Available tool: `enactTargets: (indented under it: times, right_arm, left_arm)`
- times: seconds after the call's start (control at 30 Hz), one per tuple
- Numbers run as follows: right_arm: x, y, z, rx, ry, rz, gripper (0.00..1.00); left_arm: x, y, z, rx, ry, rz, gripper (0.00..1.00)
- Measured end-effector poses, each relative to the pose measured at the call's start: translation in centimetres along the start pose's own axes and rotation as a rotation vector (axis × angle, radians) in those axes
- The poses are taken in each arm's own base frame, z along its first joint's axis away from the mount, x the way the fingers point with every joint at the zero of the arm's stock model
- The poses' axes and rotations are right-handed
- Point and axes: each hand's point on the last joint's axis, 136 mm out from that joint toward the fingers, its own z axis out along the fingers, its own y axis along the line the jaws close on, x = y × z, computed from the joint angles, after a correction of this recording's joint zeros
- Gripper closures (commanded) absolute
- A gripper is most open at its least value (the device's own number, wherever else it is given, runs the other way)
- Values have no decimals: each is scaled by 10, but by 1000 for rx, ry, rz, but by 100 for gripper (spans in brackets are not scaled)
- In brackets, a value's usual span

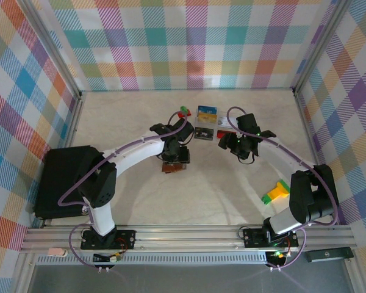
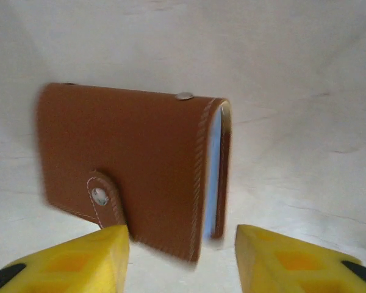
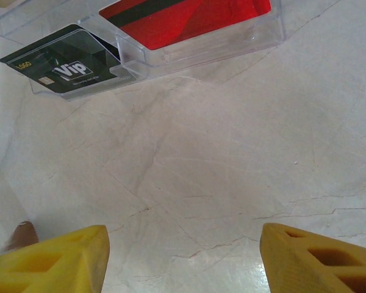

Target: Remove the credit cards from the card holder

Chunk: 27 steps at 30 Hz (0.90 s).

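L claw (image 2: 182, 244) spread, low over card holder (image 2: 128, 152), wrist tipped down; R claw (image 3: 183, 238) spread too.

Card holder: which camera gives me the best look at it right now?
Left wrist: the card holder is close and nearly whole, closed, blue lining at its edge. Top external shows a small brown patch, partly hidden. Right wrist catches a brown corner, possibly it.

Card holder (image 2: 128, 165) lies near the middle of the table (image 1: 232, 183). Compartment box (image 3: 232, 39) sits behind it at 1 o'clock, one card (image 3: 67, 64) in a compartment, a second card (image 3: 183, 18) in the next. Block (image 1: 276, 194) at 4 o'clock; case (image 1: 61, 180) at 9 o'clock.
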Motion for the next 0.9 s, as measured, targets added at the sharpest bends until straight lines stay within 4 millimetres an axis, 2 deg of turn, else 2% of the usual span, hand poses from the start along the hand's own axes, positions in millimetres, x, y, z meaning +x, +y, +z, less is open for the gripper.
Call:
enactTargets:
  times: [0.13,0.27,0.4,0.57,0.67,0.83,0.9]
  right_arm:
    - [5,6,4,-29,36,-4,37]
    - [18,20,8,-70,89,-28,40]
    - [46,40,14,-112,162,-86,45]
    - [82,66,21,-171,250,-165,53]
    - [101,76,25,-193,295,-206,58]
    - [125,75,42,-177,369,-244,67]
    - [132,71,51,-163,397,-245,68]
  left_arm:
    - [-4,-5,-2,138,15,-47,31]
    - [-25,12,-10,216,-20,-114,25]
    - [-45,28,-7,249,-42,-146,25]
    - [-58,41,19,228,-23,-150,27]
    - [-62,43,41,218,7,-142,33]
    - [-63,44,69,216,60,-116,40]
    - [-63,47,72,223,71,-120,41]
